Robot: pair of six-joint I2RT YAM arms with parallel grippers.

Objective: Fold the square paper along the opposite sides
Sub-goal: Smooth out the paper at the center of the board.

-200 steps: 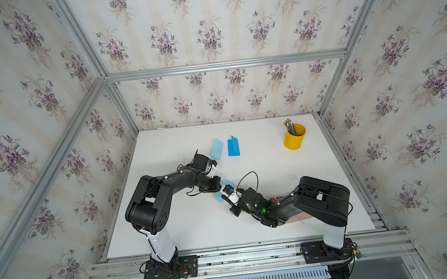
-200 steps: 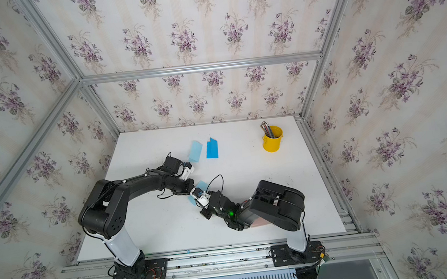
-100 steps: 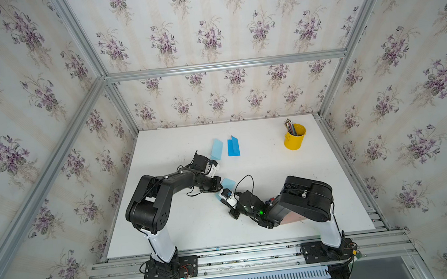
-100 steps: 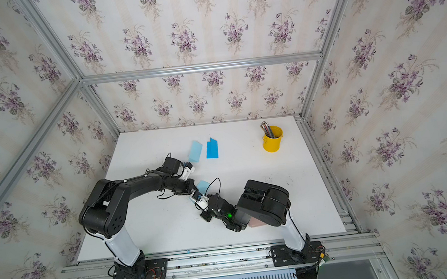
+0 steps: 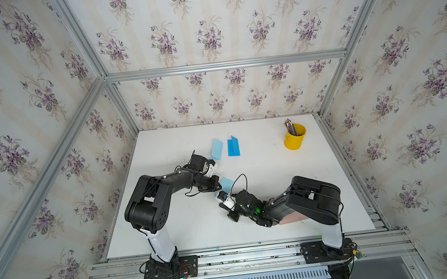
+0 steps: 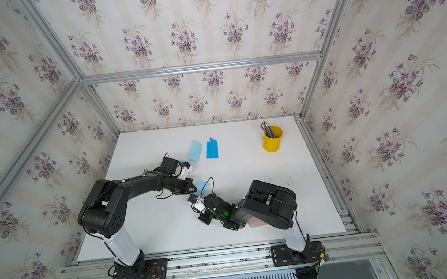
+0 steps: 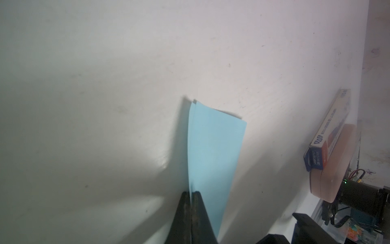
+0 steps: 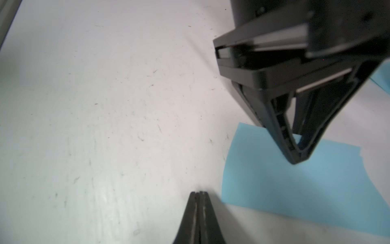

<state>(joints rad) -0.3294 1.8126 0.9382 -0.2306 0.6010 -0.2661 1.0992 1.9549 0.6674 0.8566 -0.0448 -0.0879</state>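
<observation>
The square paper (image 5: pixel 228 182), light blue, lies doubled over on the white table (image 5: pixel 275 166) in both top views (image 6: pixel 203 185). My left gripper (image 5: pixel 218 184) is shut, its tips resting on the paper's open edge (image 7: pixel 213 147). In the right wrist view that gripper (image 8: pixel 297 158) presses down on the flat sheet (image 8: pixel 306 194). My right gripper (image 8: pixel 199 192) is shut with nothing in it, tips on the bare table just beside the paper's corner. In the top views it sits mostly under its own camera (image 5: pixel 218 198).
Two other folded papers lie further back: a light blue one (image 5: pixel 216 149) and a darker blue one (image 5: pixel 233 147). A yellow cup of pencils (image 5: pixel 295 139) stands at the back right. A small box (image 7: pixel 329 135) on a pink block (image 7: pixel 339 164) sits under the right arm.
The right wrist has shifted slightly left and toward the front edge, and its upper arm swung a little. The left gripper has stayed on the paper.
</observation>
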